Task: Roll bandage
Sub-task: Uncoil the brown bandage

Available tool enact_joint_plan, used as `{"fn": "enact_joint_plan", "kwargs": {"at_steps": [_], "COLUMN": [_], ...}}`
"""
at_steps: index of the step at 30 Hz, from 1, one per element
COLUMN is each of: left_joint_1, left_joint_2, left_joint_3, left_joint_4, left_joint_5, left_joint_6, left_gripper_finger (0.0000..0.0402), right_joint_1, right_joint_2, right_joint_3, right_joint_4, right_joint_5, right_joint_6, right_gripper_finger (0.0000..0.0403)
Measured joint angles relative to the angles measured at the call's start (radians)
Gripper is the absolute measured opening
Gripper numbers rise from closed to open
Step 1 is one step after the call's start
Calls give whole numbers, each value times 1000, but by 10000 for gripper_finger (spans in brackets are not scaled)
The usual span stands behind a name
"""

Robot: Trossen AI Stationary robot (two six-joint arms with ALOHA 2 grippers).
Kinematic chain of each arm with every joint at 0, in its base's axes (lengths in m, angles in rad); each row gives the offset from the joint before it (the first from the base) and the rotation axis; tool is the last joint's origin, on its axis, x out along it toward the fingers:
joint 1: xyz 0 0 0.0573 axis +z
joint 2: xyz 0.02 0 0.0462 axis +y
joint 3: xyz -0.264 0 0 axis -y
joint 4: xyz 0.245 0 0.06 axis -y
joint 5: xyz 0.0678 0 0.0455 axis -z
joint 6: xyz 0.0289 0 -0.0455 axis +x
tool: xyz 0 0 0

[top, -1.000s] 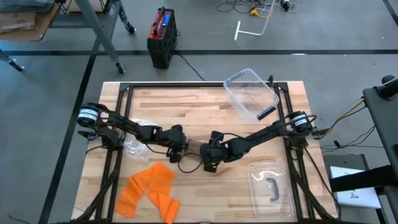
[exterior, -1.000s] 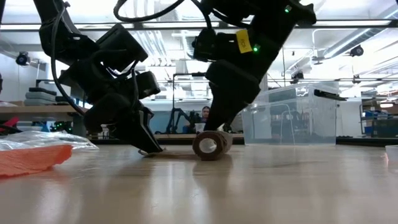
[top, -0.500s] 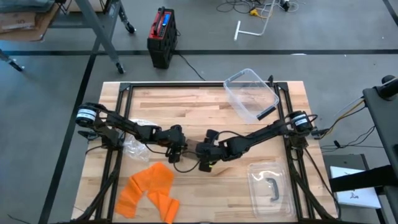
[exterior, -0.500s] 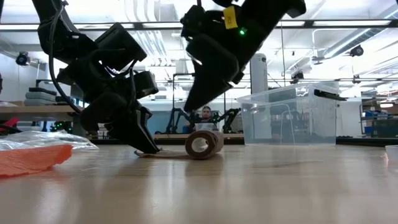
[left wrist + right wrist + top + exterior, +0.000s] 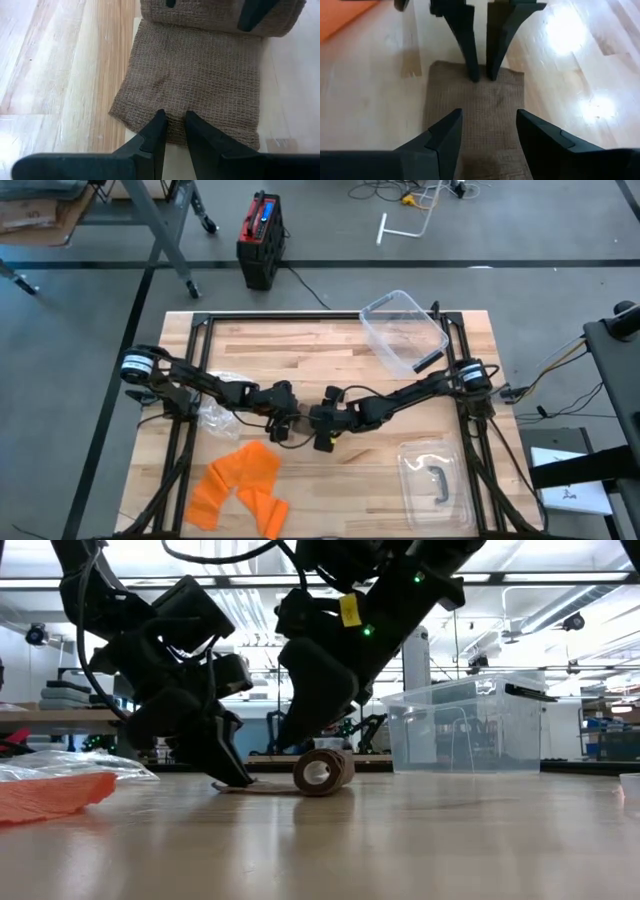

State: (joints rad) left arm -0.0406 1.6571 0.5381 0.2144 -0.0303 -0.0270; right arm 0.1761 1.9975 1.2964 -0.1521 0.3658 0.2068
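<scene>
Centrally on wooden table [image 5: 330,345]: brown bandage [image 5: 318,771], part rolled, loose end flat leftward. Left gripper [image 5: 172,129] nearly closed, pinning that end; right gripper [image 5: 485,137] spread over roll. Orange cloth [image 5: 240,485] near left, clear bin [image 5: 405,330] far right. No readable writing.

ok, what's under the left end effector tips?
The flat tail of the brown bandage, pinned to the wooden table by the left end effector. Whether its tips press or pinch isn't visible.

Coarse woven cloth bandage [image 5: 192,95] (matt) on smooth wood table [image 5: 60,75].
</scene>
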Motion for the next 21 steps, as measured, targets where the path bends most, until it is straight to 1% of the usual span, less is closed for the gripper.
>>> {"fn": "enact_joint_plan", "kwargs": {"at_steps": [5, 12, 16, 21], "left_joint_1": [0, 0, 0, 0], "left_joint_2": [-9, -40, -72, -96], "left_joint_3": [-2, -6, -12, -21], "left_joint_4": [-11, -32, -51, -57], "left_joint_5": [0, -1, -2, -3], "left_joint_6": [12, 38, 45, 53], "left_gripper_finger": [68, 68, 74, 95], "right_joint_1": [0, 16, 35, 55], "right_joint_2": [-35, -53, -63, -95], "right_joint_3": [1, -11, -41, -78], "right_joint_4": [-18, -107, -96, -45], "right_joint_5": [1, 1, 1, 15], "right_joint_6": [-2, -43, -33, -17], "right_gripper_finger": [183, 183, 183, 183]}}
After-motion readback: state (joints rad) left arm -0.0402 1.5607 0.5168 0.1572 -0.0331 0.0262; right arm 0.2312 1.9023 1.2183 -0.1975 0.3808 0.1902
